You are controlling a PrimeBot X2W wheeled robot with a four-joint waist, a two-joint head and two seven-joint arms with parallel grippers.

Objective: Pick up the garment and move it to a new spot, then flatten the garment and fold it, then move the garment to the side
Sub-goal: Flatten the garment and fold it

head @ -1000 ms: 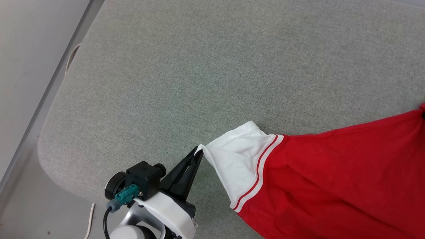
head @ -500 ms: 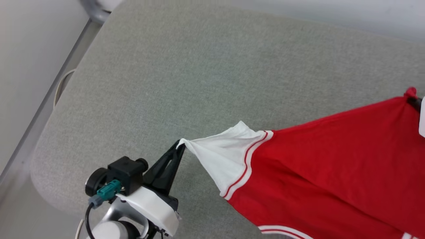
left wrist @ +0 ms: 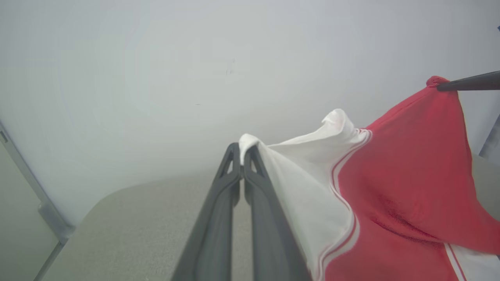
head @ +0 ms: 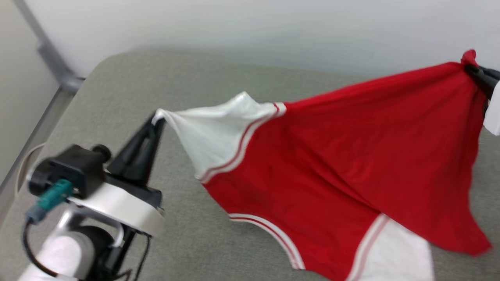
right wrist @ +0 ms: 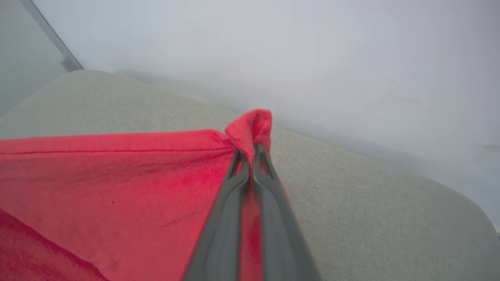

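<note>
Above the grey cushion (head: 187,242), stretching the garment (head: 332,156): left gripper (head: 156,119) clamped on its white sleeve (head: 218,136), right gripper (head: 470,69) on a red corner, both higher than before.

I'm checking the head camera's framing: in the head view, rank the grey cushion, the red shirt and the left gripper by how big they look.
1. The grey cushion and the garment: about level; the garment hides part of the cushion, so I won't rank them.
2. The left gripper: clearly smallest, though nearer the camera.
</note>
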